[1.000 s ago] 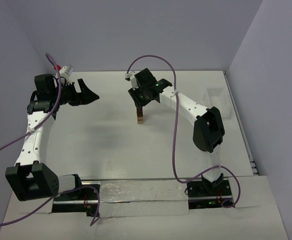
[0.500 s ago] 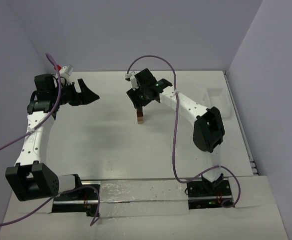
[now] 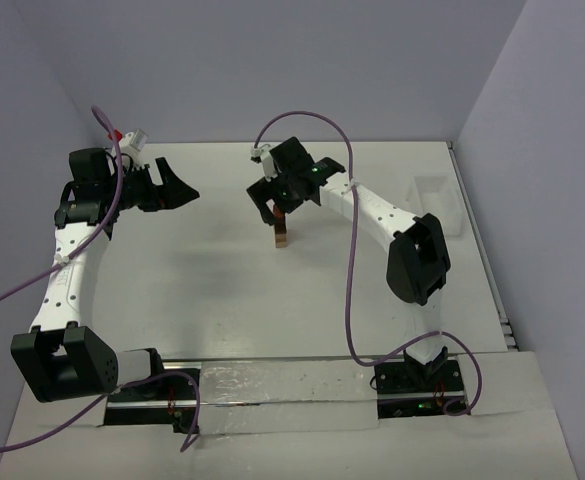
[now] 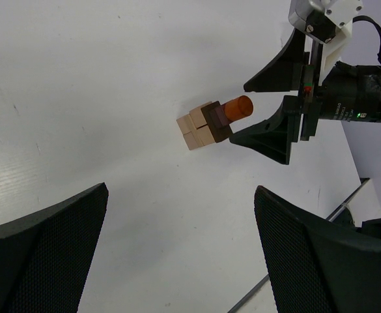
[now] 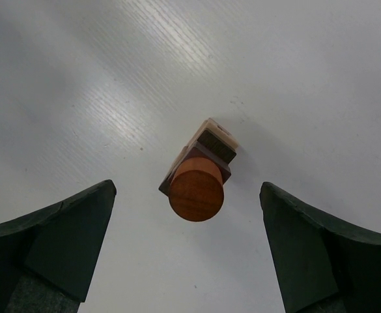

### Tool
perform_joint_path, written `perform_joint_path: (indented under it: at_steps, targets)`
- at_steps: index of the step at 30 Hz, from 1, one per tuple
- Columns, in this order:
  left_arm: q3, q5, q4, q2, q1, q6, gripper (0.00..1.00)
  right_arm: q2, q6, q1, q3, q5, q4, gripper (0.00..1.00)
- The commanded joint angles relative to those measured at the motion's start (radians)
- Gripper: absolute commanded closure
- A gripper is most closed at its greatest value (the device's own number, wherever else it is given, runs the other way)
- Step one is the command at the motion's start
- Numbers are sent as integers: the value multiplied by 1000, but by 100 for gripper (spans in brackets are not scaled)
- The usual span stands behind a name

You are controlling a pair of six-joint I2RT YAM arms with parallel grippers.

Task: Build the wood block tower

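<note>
Light, stiff, tippy tower (image 5: 200, 179); grip low on flat sides. R gripper (image 3: 275, 207) wide astride top, not touching; L gripper (image 3: 177, 187) wide, empty.

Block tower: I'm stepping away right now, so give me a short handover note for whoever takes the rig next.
Left gripper: open, empty, off at the left side, away from the tower.
Right gripper: open, one finger on each side of the tower's top, touching nothing.
Tower: stands under the right gripper, with tan blocks at the bottom, a dark block above them and a round orange-brown piece on top.
Done: the stack is standing free.
Left: I see no loose blocks to add. Probably just lift the right gripper straight up without clipping the top.
</note>
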Motion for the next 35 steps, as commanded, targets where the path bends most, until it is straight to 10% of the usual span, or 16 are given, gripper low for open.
perform_joint_path:
  at_steps: [1,35]
  targets:
    - [34,9,3,-13,8,15,1,-118,24,-4,33,-31,9,0]
    - [-244,-506,81,-138,12,228,1,-822,70,-612,-864,110,342,0]
